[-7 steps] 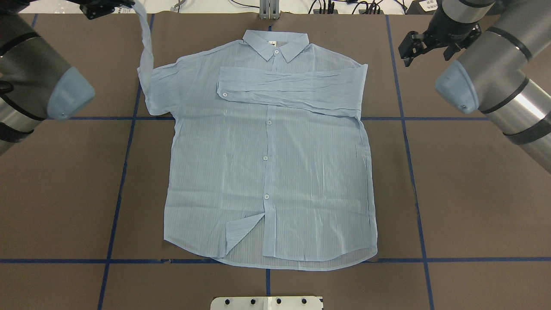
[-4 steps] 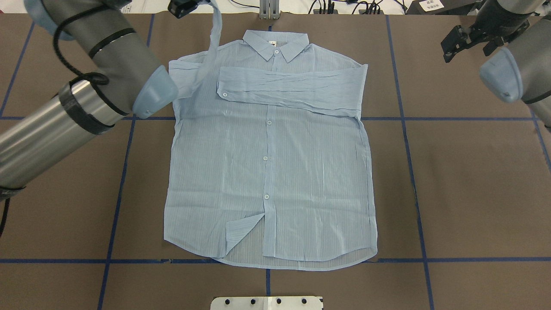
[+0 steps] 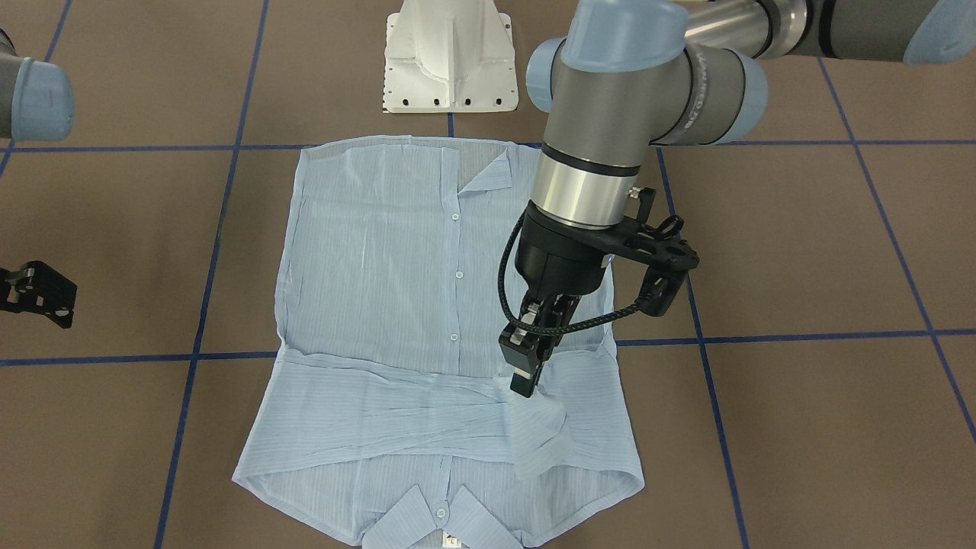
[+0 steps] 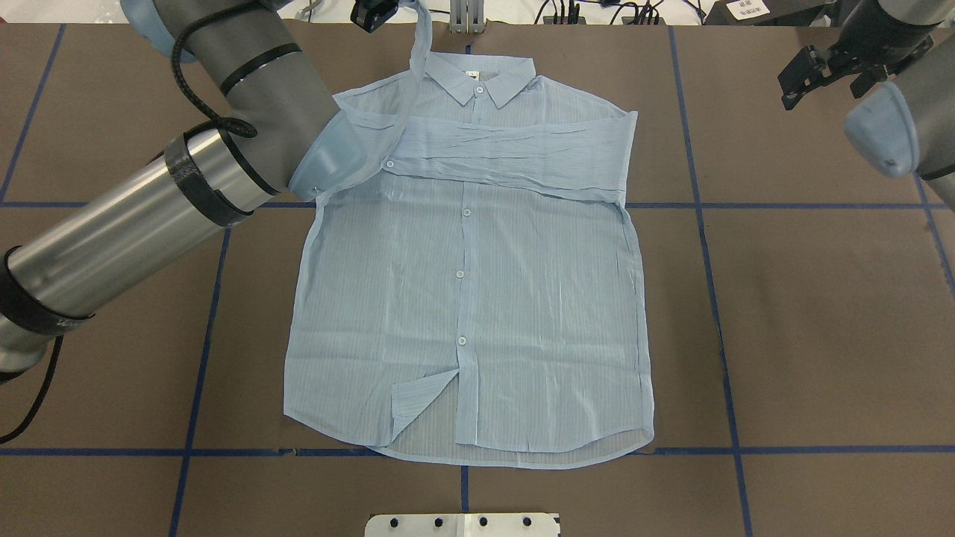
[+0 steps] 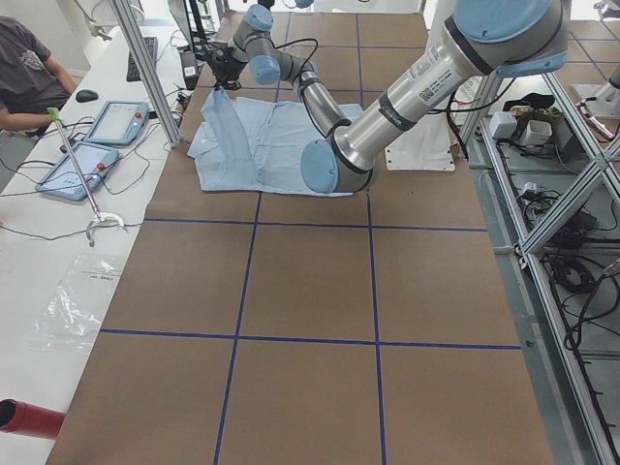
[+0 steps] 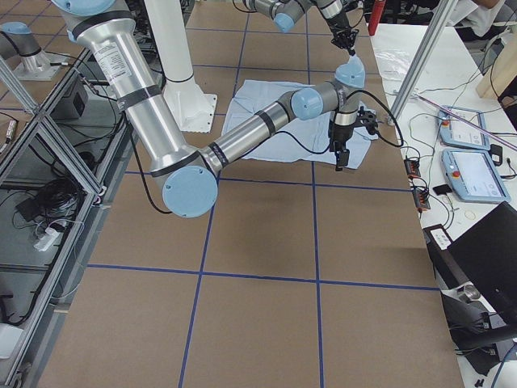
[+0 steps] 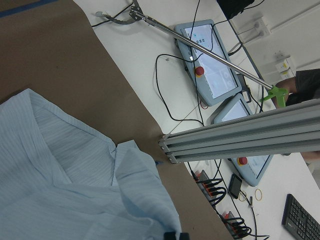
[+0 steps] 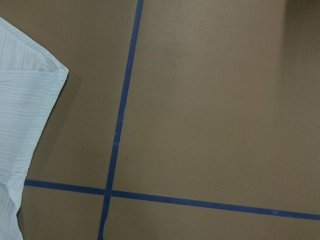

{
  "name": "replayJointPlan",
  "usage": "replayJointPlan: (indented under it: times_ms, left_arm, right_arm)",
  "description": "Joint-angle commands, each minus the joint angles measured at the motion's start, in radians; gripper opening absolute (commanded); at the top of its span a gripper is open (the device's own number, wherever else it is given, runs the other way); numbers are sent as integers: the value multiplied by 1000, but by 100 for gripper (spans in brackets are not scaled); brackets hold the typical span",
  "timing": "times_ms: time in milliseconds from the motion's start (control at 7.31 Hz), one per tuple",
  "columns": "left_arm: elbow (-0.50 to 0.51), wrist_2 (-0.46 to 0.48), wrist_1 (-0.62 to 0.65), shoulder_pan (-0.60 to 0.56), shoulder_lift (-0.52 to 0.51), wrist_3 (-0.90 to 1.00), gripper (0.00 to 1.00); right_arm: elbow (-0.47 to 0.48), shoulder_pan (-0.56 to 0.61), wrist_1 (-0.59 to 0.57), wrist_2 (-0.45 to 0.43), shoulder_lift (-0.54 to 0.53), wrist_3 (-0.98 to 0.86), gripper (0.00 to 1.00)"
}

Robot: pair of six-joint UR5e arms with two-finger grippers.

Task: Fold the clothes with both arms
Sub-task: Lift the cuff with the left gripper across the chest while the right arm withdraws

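The shirt (image 4: 477, 298) is spread front-up on the worktop (image 4: 821, 298). One sleeve (image 3: 537, 435) is pinched in the left claw (image 3: 524, 381) and lifted beside the collar (image 4: 477, 74). The other sleeve (image 4: 507, 153) is laid just below the collar. The right claw (image 4: 794, 74) is held open and empty, well apart from the collar.

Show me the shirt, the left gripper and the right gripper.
shirt (image 4: 522, 298), overhead view, front panel.
left gripper (image 3: 526, 387), front-facing view, between its closed fingertips.
right gripper (image 4: 821, 86), overhead view, between its spread fingers.
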Motion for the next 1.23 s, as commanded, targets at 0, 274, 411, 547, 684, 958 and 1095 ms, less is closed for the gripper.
replayJointPlan:
  times_ms: [0, 274, 411, 547, 684, 958, 1095]
  left_arm:
    - [41, 84, -26, 85, 1, -43, 0]
    - [155, 165, -129, 195, -8, -25, 0]
    - [196, 176, -173, 237, -13, -4, 0]
    - [253, 176, -216, 257, -33, -3, 0]
    - [287, 176, -241, 275, -48, 1, 0]
    - [307, 176, -247, 291, -68, 17, 0]
    - [328, 176, -302, 336, -79, 18, 0]
  right_arm:
    - [0, 0, 1, 1, 0, 0, 100]
    - [-3, 6, 6, 40, 0, 0, 100]
    - [-3, 23, 1, 58, 2, 1, 100]
    - [-3, 32, -2, 67, 0, 1, 100]
    - [-4, 32, -2, 66, 0, 1, 100]
    - [-3, 32, 0, 67, -6, 1, 100]
    - [0, 34, 0, 69, -6, 1, 100]
